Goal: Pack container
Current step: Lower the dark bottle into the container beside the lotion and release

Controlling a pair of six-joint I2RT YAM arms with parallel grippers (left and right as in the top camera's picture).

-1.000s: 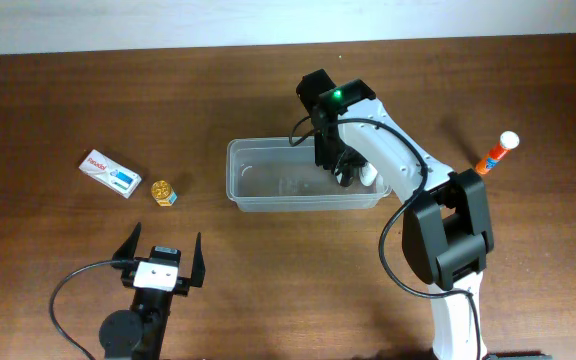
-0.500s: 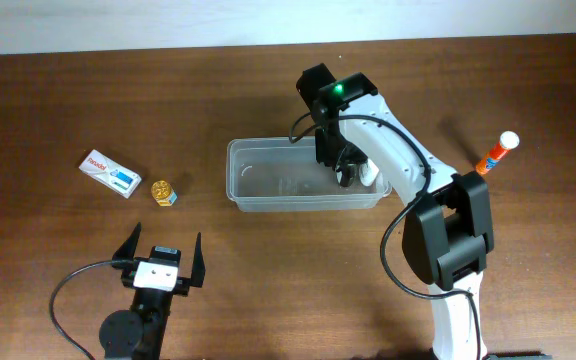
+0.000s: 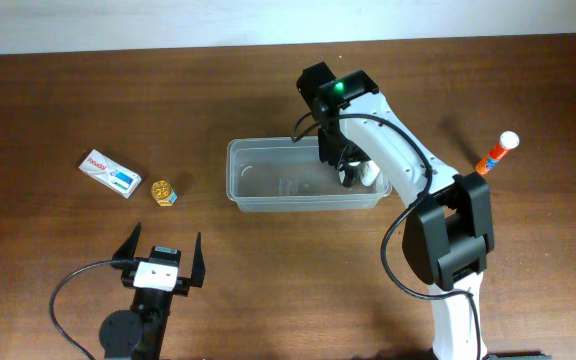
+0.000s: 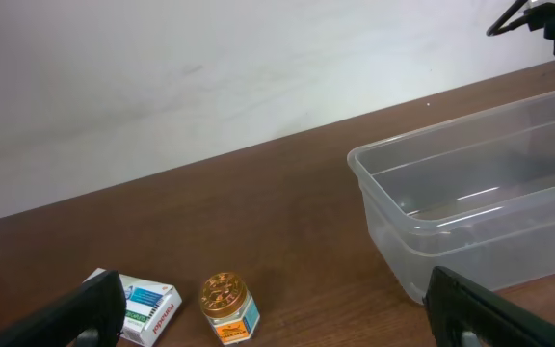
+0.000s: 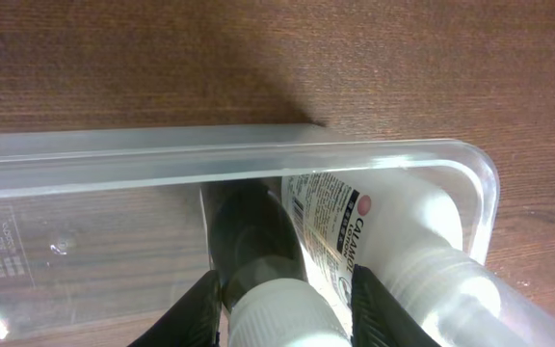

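Note:
The clear plastic container (image 3: 268, 200) stands mid-table; it also shows in the left wrist view (image 4: 470, 207) and the right wrist view (image 5: 210, 159). My right gripper (image 3: 346, 170) reaches down into its right end and is shut (image 5: 282, 313) on a dark bottle with a white cap (image 5: 258, 231). A white lotion bottle (image 5: 403, 231) lies right beside it against the container's end wall (image 3: 370, 177). My left gripper (image 3: 161, 262) is open and empty near the front left, also seen in its own view (image 4: 277, 323).
A white box (image 3: 108, 172) (image 4: 143, 306) and a small gold-lidded jar (image 3: 163, 192) (image 4: 227, 306) lie left of the container. An orange tube with a white cap (image 3: 495, 153) lies at the right. A pale wall borders the table's far edge.
My right gripper has shifted very slightly toward the container's right end with the dark bottle. The left arm has not moved.

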